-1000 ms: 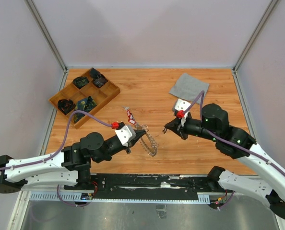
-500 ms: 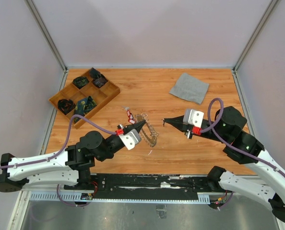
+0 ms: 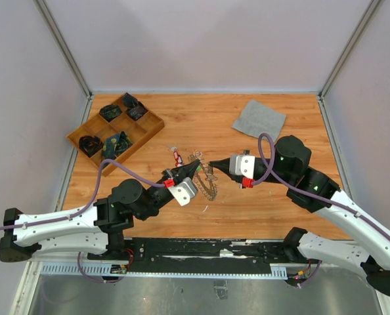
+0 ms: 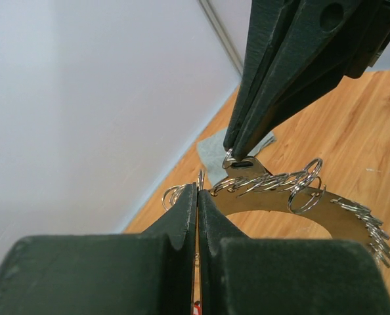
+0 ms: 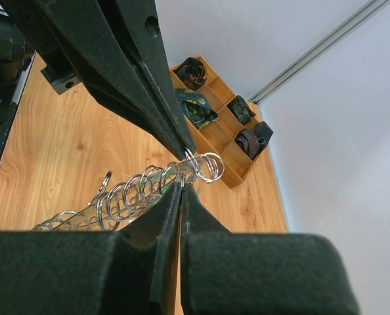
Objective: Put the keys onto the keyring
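The keyring is a thin silver band fringed with small split rings. It hangs high above the wood between the two arms. My left gripper is shut on its rim. My right gripper meets it tip to tip and is shut. It pinches a small slotted silver piece at the rim, which looks like a key's head. A green bit shows through the rings. One key with a red tag lies on the table behind the left fingers.
A wooden compartment tray with dark items stands at the back left, also in the right wrist view. A grey cloth square lies at the back right. A tiny silver bit rests on the wood in front of the keyring.
My right gripper has swung in from the right and now touches the keyring's rim. My left gripper has turned and carried the keyring slightly back.
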